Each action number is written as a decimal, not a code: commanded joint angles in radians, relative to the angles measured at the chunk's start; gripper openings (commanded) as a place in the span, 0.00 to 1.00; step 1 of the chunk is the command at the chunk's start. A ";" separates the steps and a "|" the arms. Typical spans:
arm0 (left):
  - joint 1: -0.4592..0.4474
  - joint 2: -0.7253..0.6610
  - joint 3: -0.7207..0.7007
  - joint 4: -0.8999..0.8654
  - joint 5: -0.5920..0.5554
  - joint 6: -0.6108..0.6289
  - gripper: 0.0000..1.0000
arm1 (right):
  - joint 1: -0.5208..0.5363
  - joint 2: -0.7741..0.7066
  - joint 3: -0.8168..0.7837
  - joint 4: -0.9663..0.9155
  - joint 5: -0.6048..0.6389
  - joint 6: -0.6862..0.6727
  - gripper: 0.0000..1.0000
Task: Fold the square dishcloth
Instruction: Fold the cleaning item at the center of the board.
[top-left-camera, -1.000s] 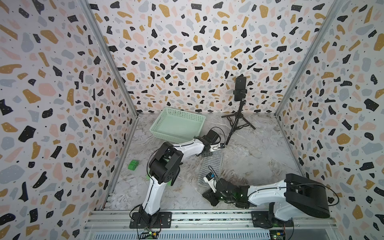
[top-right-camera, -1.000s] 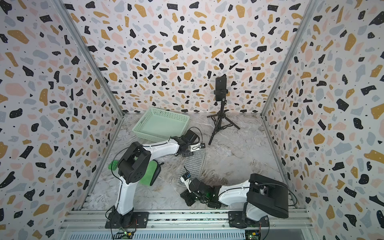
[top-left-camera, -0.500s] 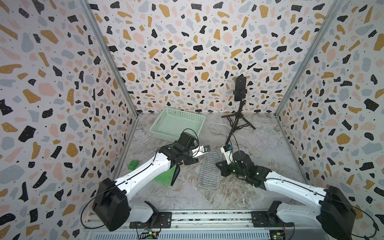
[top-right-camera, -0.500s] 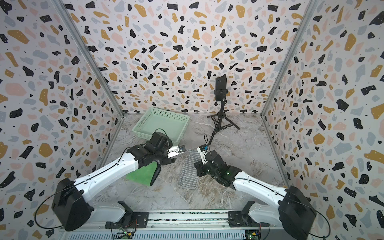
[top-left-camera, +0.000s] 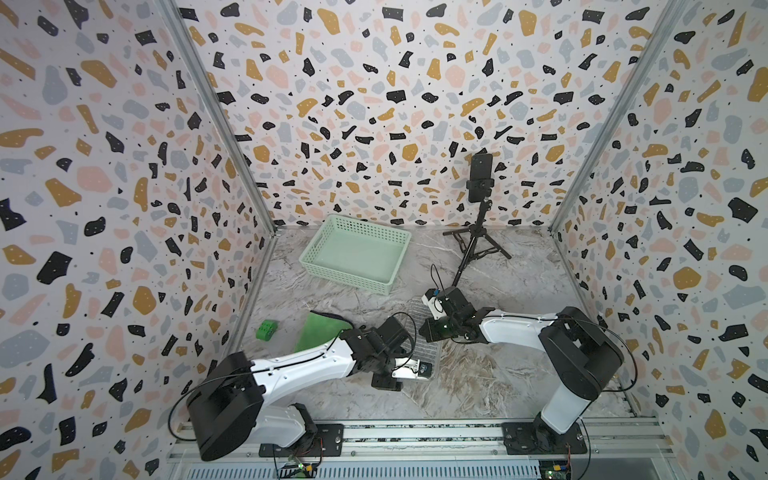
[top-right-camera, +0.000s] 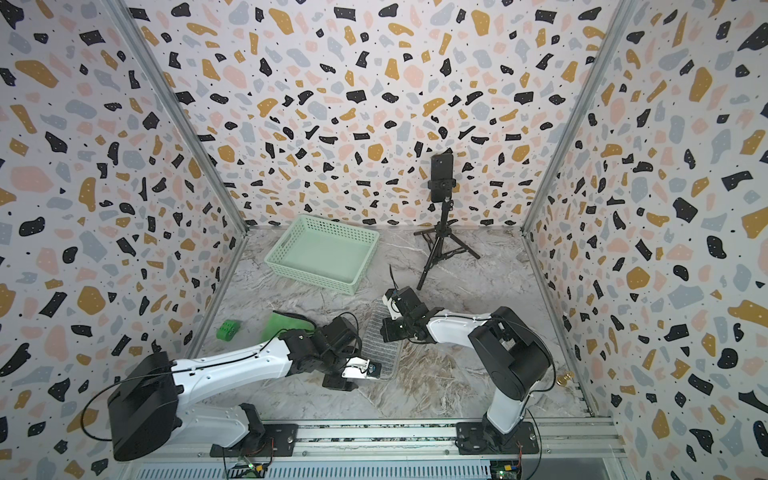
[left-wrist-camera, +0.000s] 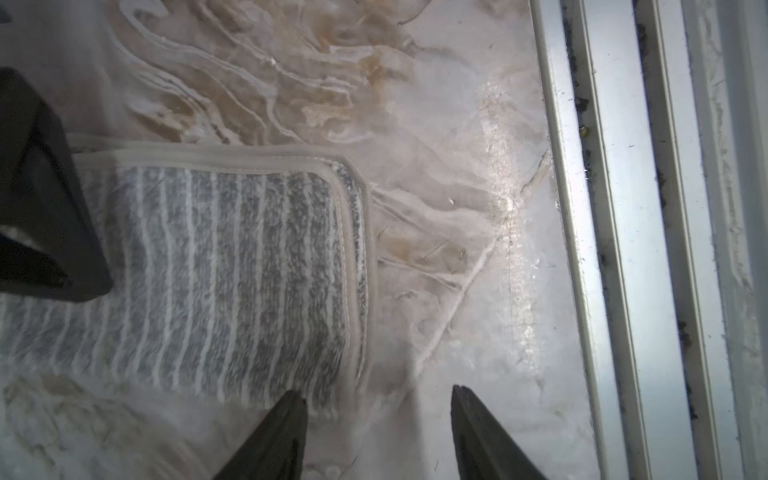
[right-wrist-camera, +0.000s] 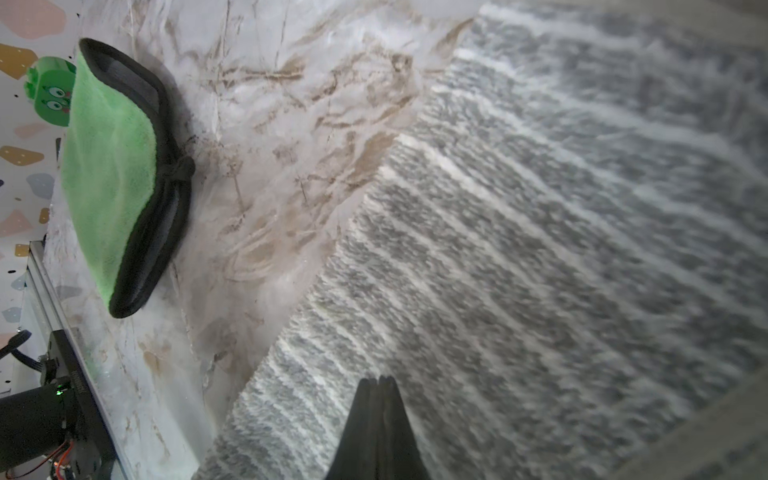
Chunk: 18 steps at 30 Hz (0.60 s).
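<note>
Setting: purpose-built robot lab cell. Terrazzo-print wall panels (top-left-camera: 374, 104) on aluminium posts (top-left-camera: 216, 112); marble-print tabletop (top-left-camera: 498, 374); slotted mounting rail (top-left-camera: 415, 434) carrying left arm (top-left-camera: 299, 365) and right arm (top-left-camera: 515, 332) — recording phone (top-left-camera: 481, 176) on tripod (top-left-camera: 478, 241) facing in.

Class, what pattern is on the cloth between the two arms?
Grey dishcloth with thin white stripes, beige trim; left wrist view.

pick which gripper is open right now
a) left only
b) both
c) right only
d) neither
a: in its wrist view the left gripper shows its fingers spread apart at the edge of the striped dishcloth, while the right gripper has its fingers pressed together over that cloth.
</note>
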 joint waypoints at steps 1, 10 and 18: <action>-0.033 0.082 0.059 0.075 -0.043 -0.017 0.61 | -0.011 -0.005 -0.011 0.040 -0.018 0.001 0.00; -0.078 0.234 0.132 0.063 -0.166 0.003 0.56 | -0.022 0.007 -0.037 0.062 -0.024 0.012 0.00; -0.134 0.334 0.147 0.051 -0.293 -0.001 0.50 | -0.027 0.012 -0.039 0.054 -0.031 0.021 0.00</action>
